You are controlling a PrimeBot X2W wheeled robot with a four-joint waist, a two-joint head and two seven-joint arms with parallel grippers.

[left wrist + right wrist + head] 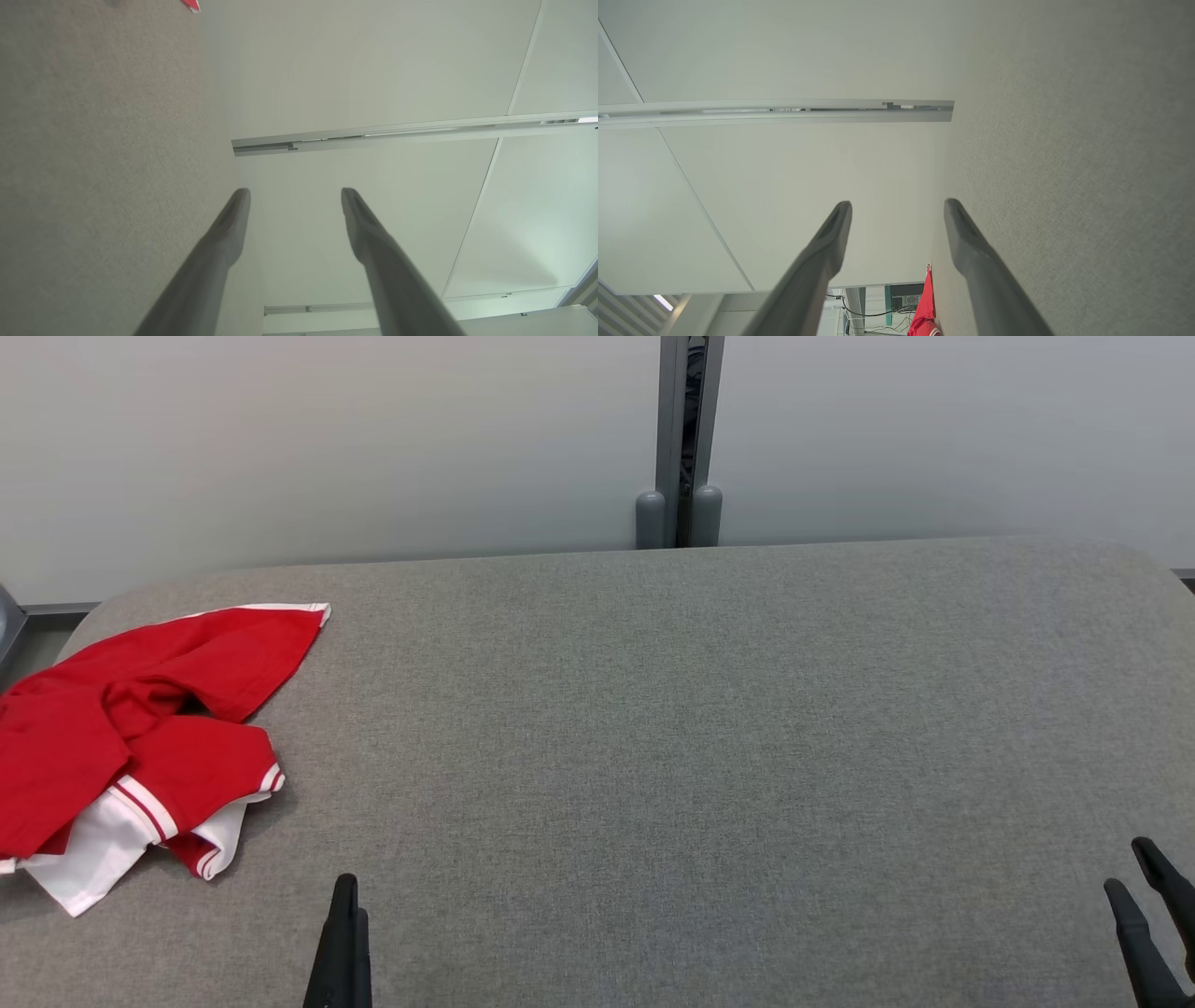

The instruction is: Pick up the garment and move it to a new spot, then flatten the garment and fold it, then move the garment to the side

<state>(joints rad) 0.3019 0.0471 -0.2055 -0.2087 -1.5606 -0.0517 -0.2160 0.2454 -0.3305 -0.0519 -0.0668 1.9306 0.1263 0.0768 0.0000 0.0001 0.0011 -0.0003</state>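
Fingers of the left gripper [350, 896] and right gripper [1128, 864] stand wide and empty, so pickup seems not yet begun; next, the left gripper should probably reach the crumpled red garment [121, 728] nearby.

Head cam: high behind left hand [345, 896] and right hand [1130, 866], looking forward and down across the worktop [709, 728]. Wrist cams: low, rolled sideways, each sighting along its hand toward the partition [373, 448]. All share worktop, partition, and garment [140, 728] beyond left hand.
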